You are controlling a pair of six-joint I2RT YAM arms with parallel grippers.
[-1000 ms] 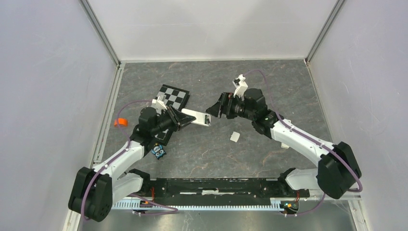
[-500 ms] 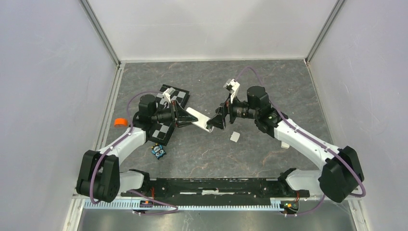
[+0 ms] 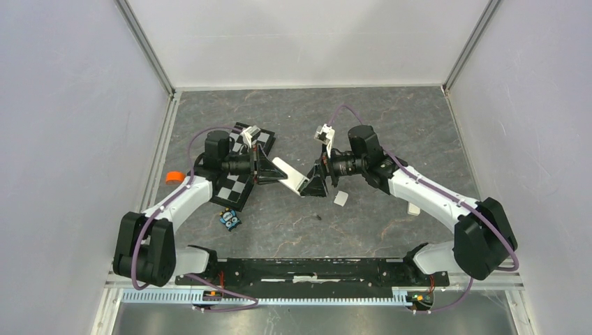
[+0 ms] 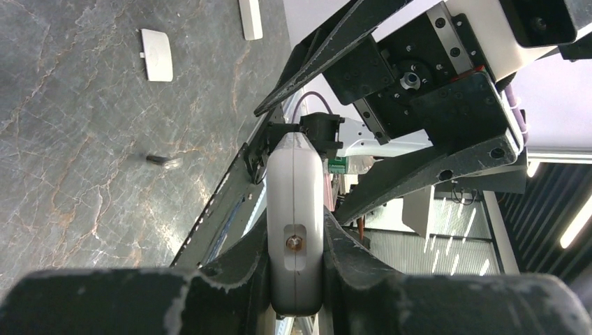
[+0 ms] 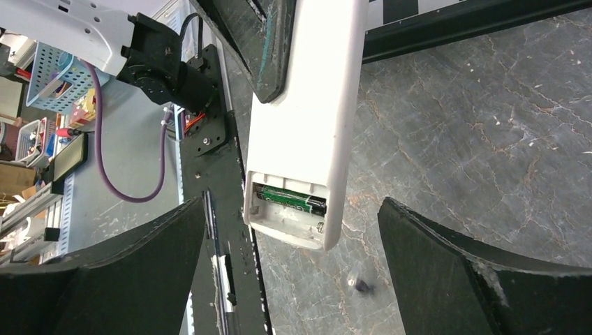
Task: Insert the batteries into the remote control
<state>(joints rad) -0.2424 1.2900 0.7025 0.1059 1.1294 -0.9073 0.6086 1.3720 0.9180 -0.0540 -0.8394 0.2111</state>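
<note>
**Q:** Top view: what went in the book?

**A:** I logged the left gripper [image 3: 265,169] pinching the remote control [image 3: 290,174] by its left end, mid-table, just right of the checkered board [image 3: 241,187]. The right gripper [image 3: 314,185] sat at the remote's right end with its jaws spread wide. A small white square piece [image 3: 341,198] lay just right of it. A blue toy [image 3: 230,219] sat by the board's near edge. One dark speck, the loose battery [image 3: 317,217], lay on the table [image 3: 363,125] on the near side of the remote.

**Q:** Left wrist?

**A:** I saw the remote [image 4: 294,209] edge-on, clamped between both fingers [image 4: 209,293]. The loose battery [image 4: 160,160] lay on the stone surface to the left, apart from everything. A white cover-like piece [image 4: 157,54] lay farther off.

**Q:** Right wrist?

**A:** The remote's open compartment faced the camera, with the seated battery [image 5: 292,199] lying in it. My right fingers [image 5: 126,279] stood wide on either side of the remote and touched nothing. The loose battery [image 5: 361,285] showed blurred on the table beyond the remote's open end.
</note>
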